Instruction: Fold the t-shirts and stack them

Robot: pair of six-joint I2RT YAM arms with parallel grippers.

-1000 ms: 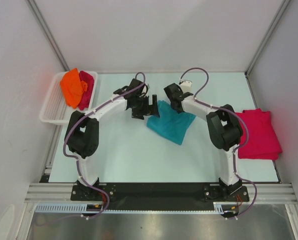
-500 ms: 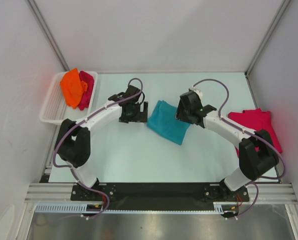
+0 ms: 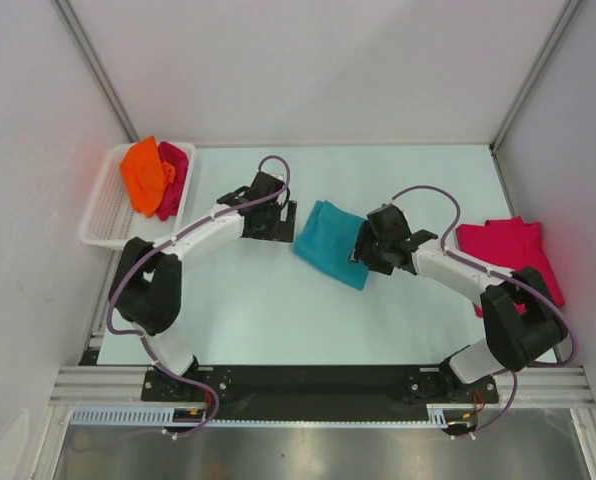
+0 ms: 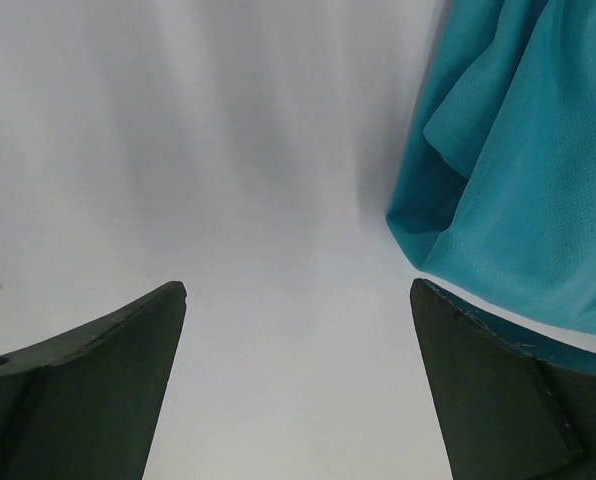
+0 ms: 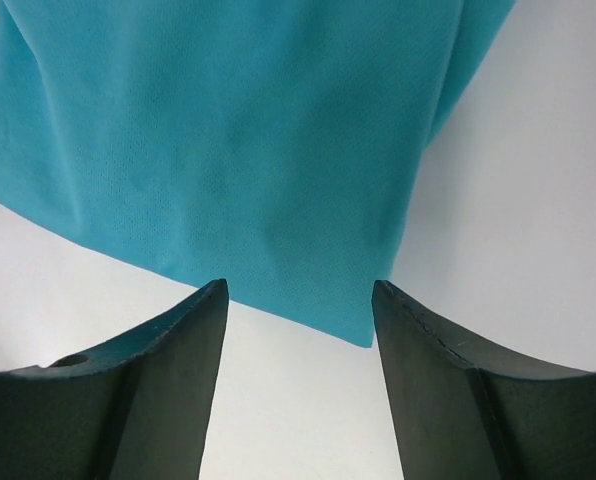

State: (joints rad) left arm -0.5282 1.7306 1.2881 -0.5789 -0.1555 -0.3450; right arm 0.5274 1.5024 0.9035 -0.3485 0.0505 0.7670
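Here the worktop [image 3: 278, 320] carries everything. A white basket [image 3: 100, 215] hangs off its far left corner and holds an orange shirt [image 3: 143, 172] and a crimson shirt [image 3: 175, 180], both bunched up and not yet folded. A second crimson shirt [image 3: 513, 255] lies folded at the right edge. The teal shirt [image 3: 333, 242] lies in the middle as a compact, slanted oblong, with a few ridges along its left side in the left wrist view.

The left gripper [image 3: 275, 224] sits just beside the teal shirt's left edge, jaws wide apart and holding nothing. The right gripper [image 3: 370, 254] hangs over the shirt's near right corner, jaws likewise apart, with cloth below them but none pinched.

The folding of the teal shirt looks about finished, so stacking is probably the step in hand. The next move calls for both grippers to pinch opposite edges through all layers and carry the shirt flat onto the folded crimson one.
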